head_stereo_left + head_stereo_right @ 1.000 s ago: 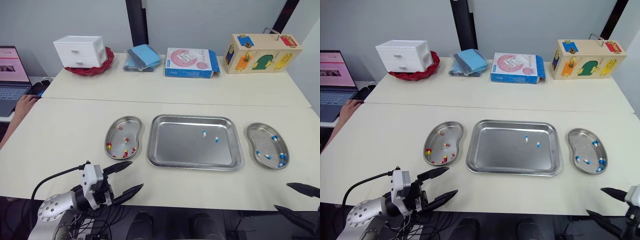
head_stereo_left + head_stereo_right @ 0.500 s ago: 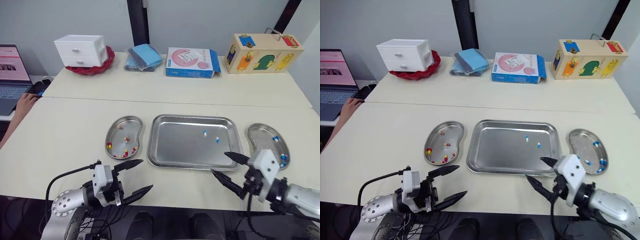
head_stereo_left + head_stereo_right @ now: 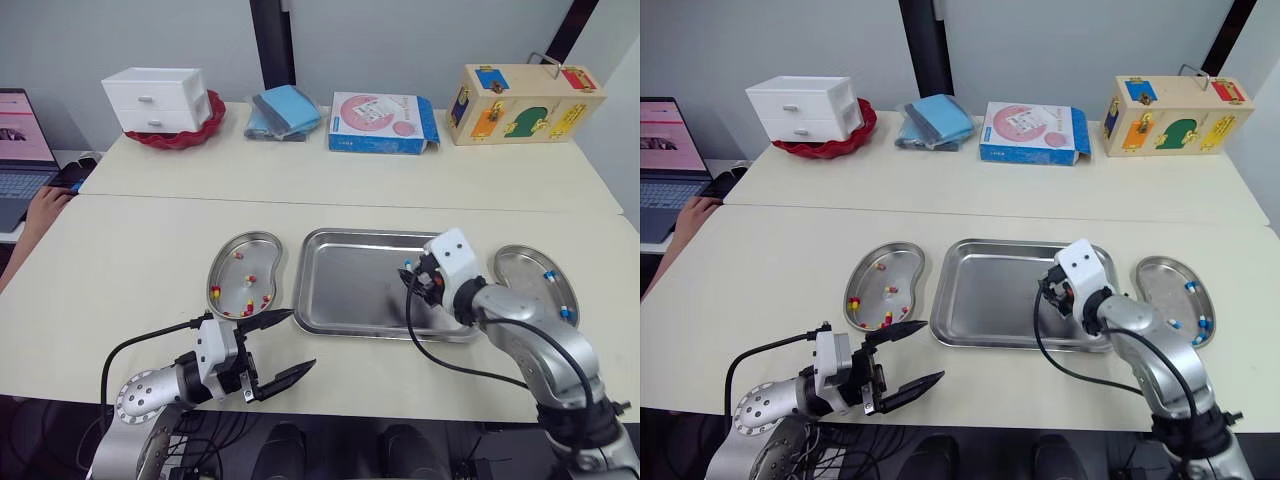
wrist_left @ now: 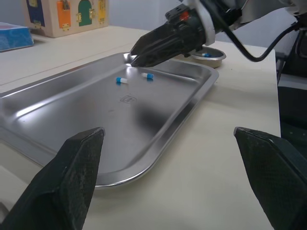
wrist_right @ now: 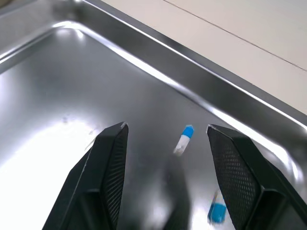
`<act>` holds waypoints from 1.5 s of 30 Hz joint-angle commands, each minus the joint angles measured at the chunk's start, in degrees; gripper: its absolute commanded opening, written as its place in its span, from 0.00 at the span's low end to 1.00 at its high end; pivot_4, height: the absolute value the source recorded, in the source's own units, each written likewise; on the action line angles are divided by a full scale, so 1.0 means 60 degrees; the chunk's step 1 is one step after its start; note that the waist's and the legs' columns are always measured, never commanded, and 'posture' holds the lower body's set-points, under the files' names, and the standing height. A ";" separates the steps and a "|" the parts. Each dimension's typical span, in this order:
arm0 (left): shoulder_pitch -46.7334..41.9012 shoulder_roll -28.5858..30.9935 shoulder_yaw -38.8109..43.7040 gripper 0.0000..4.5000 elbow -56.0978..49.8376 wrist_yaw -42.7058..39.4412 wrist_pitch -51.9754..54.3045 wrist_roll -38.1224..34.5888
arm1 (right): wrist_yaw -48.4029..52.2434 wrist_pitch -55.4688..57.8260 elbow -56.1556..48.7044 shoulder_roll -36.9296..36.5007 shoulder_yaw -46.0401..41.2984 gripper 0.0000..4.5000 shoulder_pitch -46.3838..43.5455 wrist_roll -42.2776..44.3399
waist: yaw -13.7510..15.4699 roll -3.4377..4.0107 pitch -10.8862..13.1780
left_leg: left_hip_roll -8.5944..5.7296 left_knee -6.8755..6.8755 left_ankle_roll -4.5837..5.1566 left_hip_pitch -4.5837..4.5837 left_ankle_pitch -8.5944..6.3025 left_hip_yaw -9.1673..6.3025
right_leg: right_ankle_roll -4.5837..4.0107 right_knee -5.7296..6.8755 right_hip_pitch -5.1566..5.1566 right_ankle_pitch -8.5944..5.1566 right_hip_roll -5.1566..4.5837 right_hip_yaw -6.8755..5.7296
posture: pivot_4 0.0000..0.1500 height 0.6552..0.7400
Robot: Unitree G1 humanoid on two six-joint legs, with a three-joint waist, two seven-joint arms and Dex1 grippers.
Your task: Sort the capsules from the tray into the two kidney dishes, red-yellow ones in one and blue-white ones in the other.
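Observation:
The steel tray [image 3: 345, 290] lies mid-table with two blue-white capsules [image 4: 122, 80] [image 4: 147, 75] in its far right part. My right gripper [image 5: 167, 127] hovers open just above them, one capsule [image 5: 184, 139] lying between its fingers and the other capsule [image 5: 217, 209] nearer the wrist. The left kidney dish [image 3: 250, 262] holds several red-yellow capsules [image 3: 249, 304]. Several blue-white capsules [image 3: 560, 312] lie in the right kidney dish [image 3: 520, 270], partly behind my right arm. My left gripper [image 3: 300, 340] is open and empty at the table's front edge, below the left dish.
Along the back stand a white drawer box [image 3: 153, 100] on a red bowl [image 3: 190, 135], blue cloths [image 3: 285, 110], a blue-pink box [image 3: 382, 123] and a wooden lock box [image 3: 525, 103]. A laptop [image 3: 20, 150] and a person's hand [image 3: 45, 205] are at far left.
My right gripper has swung from the front table edge up over the tray to the two blue-white capsules. The left gripper has crept slightly right.

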 commanded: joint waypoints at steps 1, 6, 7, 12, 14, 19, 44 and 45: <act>-0.0067 -0.0045 -0.0147 1.00 -0.0418 0.0175 -0.0020 0.0021 | 0.0035 -0.0133 0.0580 0.0005 0.0065 0.63 -0.0410 -0.0301 | 0.0009 0.0001 0.0000 | 0.0000 0.0000 0.0000 -0.0001 0.0000 0.0000 | 0.0000 -0.0002 -0.0001 0.0000 0.0000 -0.0001 | 1.00 0.93; -0.0090 -0.0130 -0.0242 1.00 -0.0486 0.0426 -0.0031 0.0058 | 0.0306 -0.0516 0.1505 0.0020 0.0453 0.63 -0.0744 -0.0611 | -0.0020 0.0005 0.0003 | 0.0000 -0.0001 0.0001 -0.0001 0.0000 0.0004 | 0.0000 0.0000 -0.0009 0.0000 0.0000 0.0004 | 1.00 0.93; -0.0086 -0.0142 -0.0259 1.00 -0.0515 0.0468 -0.0034 0.0061 | 0.0351 -0.0588 0.1636 -0.0005 0.0513 0.63 -0.0751 -0.0680 | -0.0021 0.0006 0.0003 | 0.0000 -0.0001 0.0001 -0.0001 0.0000 0.0004 | 0.0000 0.0001 -0.0009 0.0000 0.0000 0.0004 | 1.00 0.93; -0.0002 -0.0119 -0.0329 1.00 -0.0628 0.0588 -0.0086 0.0081 | 0.0595 -0.0696 0.1863 -0.0006 0.0607 0.63 -0.0785 -0.0816 | -0.0022 0.0006 0.0003 | 0.0000 -0.0001 0.0001 -0.0001 0.0000 0.0004 | 0.0000 0.0002 -0.0008 0.0000 0.0001 0.0005 | 1.00 0.93; 0.0004 -0.0116 -0.0335 1.00 -0.0647 0.0620 -0.0083 0.0079 | 0.0668 -0.0670 0.1899 -0.0009 0.0659 0.49 -0.0803 -0.0849 | -0.0021 0.0006 0.0003 | 0.0000 -0.0001 0.0001 0.0000 0.0000 0.0005 | 0.0000 0.0002 -0.0007 0.0000 0.0000 0.0004 | 1.00 0.93; -0.0114 -0.0046 -0.0418 1.00 -0.0648 0.0559 0.0095 -0.0039 | 0.0734 -0.0557 0.1882 0.0058 0.0613 0.21 -0.0814 -0.0879 | -0.0023 0.0006 0.0003 | 0.0000 -0.0001 0.0001 -0.0001 0.0000 0.0005 | 0.0000 0.0002 -0.0007 0.0000 0.0000 0.0004 | 1.00 0.93; -0.1405 0.0034 -0.0688 1.00 -0.0235 -0.2532 0.0274 -0.1778 | 0.2389 0.2501 -0.3180 -0.2347 -0.7008 0.00 0.3325 0.1251 | -0.0055 0.0035 0.0015 | 0.0001 -0.0005 0.0003 0.0004 0.0000 0.0008 | 0.0001 -0.0001 0.0003 -0.0001 0.0005 0.0009 | 1.00 0.93; -0.1460 0.0005 -0.0691 1.00 -0.0204 -0.2569 0.0273 -0.1773 | 0.2383 0.2608 -0.3150 -0.2369 -0.7138 0.00 0.3407 0.1276 | -0.0053 0.0034 0.0015 | 0.0001 -0.0004 0.0003 0.0004 0.0000 0.0008 | 0.0001 -0.0002 0.0004 -0.0001 0.0006 0.0008 | 1.00 0.93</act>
